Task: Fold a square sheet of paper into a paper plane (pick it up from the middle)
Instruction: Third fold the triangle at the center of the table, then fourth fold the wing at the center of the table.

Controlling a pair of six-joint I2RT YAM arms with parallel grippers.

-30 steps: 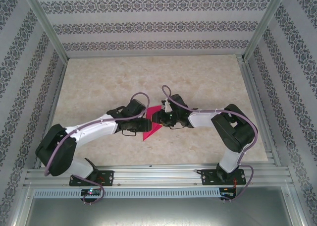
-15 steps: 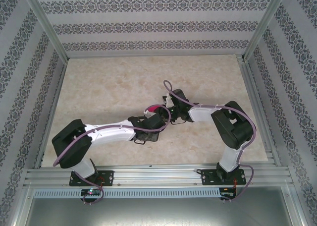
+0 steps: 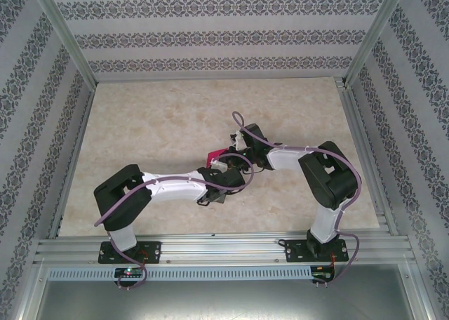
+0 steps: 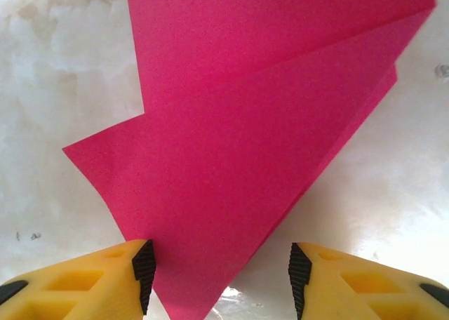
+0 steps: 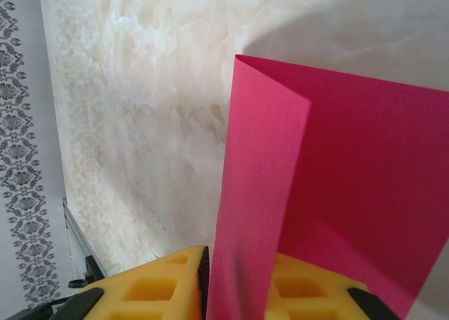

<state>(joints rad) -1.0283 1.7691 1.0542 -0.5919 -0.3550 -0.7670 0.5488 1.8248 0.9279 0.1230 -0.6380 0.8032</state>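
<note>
A white wall papered with grey floral bands (image 3: pixel 210 39) is seen on three sides of a beige marbled tabletop (image 3: pixel 140 123), and a ribbed aluminium rail (image 3: pixel 224 248) is set along its near edge. On this rail the two white-and-black arms are bolted: the left arm (image 3: pixel 175 188) is stretched low towards the middle of the table, and the right arm (image 3: pixel 323 176) is bent in from the other side, so that the two wrists are brought together near the centre.

Between the wrists the magenta-pink paper sheet (image 3: pixel 214 155) is found, plain, thin and already partly folded. In the left wrist view it (image 4: pixel 266 137) is seen lying on the tabletop as layered flaps with a diagonal crease, narrowed to a point at the near end.

That point is placed inside the left gripper (image 4: pixel 221 281), whose yellow fingers (image 4: pixel 84 285) are spread apart; the paper's edge is met by the left-hand black pad, while the other pad is kept clear of it.

The right gripper (image 5: pixel 238 285) is pressed onto an upright fold of the paper sheet (image 5: pixel 365 194), which stands between its closing yellow fingers (image 5: pixel 161 281).
</note>
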